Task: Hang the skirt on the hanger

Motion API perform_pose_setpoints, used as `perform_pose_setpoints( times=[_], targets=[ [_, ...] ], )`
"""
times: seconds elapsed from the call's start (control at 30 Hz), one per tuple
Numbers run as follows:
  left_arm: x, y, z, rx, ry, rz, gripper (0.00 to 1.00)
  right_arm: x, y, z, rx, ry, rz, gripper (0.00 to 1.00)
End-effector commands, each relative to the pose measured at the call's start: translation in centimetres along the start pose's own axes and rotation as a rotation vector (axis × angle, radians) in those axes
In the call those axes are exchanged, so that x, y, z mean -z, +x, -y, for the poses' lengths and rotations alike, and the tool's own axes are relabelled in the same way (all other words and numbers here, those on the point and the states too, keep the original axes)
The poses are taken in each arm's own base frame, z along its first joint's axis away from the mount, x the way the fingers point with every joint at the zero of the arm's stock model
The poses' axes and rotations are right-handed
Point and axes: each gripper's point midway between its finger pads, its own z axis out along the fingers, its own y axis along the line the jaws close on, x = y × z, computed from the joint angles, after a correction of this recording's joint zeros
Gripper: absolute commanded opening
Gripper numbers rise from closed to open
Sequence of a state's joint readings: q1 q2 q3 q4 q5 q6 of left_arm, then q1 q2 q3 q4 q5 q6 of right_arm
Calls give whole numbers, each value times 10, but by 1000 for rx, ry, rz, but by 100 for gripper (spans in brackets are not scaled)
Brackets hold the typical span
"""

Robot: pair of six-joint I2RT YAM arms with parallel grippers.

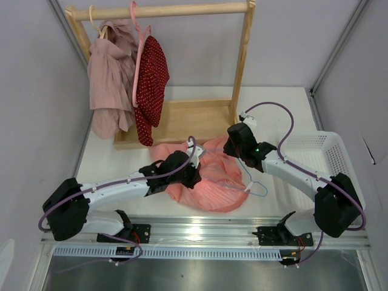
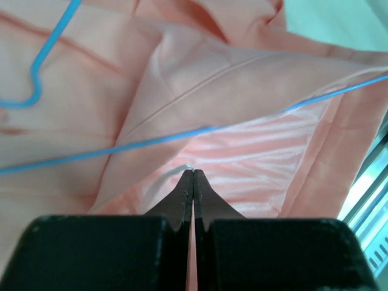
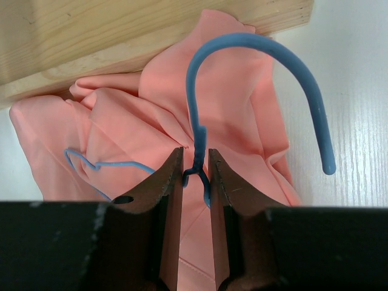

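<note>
Right pincer [image 3: 195, 160] clamps the blue wire hanger [image 3: 262, 43] by its neck. Left pincer [image 2: 193, 177] pinches the salmon skirt [image 2: 230, 85], heaped at the wooden rack [image 1: 176, 121]'s 6 o'clock. That thin white loop may slip out.

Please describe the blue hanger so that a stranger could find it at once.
Start at the wooden rack at the back of the table. In front of its base lies the salmon-pink skirt; the hanger rests on it, its neck between the right gripper's fingers. It alone is light-blue wire; the pink hanger hangs on the rail.
</note>
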State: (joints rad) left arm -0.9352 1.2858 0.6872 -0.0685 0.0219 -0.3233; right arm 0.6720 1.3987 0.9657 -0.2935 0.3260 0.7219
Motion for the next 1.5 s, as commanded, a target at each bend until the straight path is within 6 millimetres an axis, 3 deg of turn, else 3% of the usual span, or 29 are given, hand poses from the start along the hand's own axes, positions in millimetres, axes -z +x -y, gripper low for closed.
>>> perform_pose_setpoints(
  times=[0.0, 0.17, 0.37, 0.63, 0.9, 1.1, 1.47],
  targets=[
    [12, 7, -20, 130, -37, 23, 0, 8, -19, -8, -8, -29, 50, 0],
    [29, 5, -44, 291, -70, 123, 0, 15, -25, -2, -24, -8, 80, 0],
    [47, -14, -63, 417, -84, 270, 0, 29, -27, -1, -36, -11, 107, 0],
    [54, -26, -85, 510, -165, 347, 0, 47, -25, 0, -51, -16, 154, 0],
    [48, -19, -108, 564, -288, 324, 0, 63, -30, 11, -117, 3, 222, 0],
    [53, -27, -124, 579, -360, 356, 0, 72, -32, -6, -93, -120, 244, 0],
    [56, -36, -147, 575, -447, 349, 0, 77, -7, -31, 12, -245, 185, 0]
  ],
)
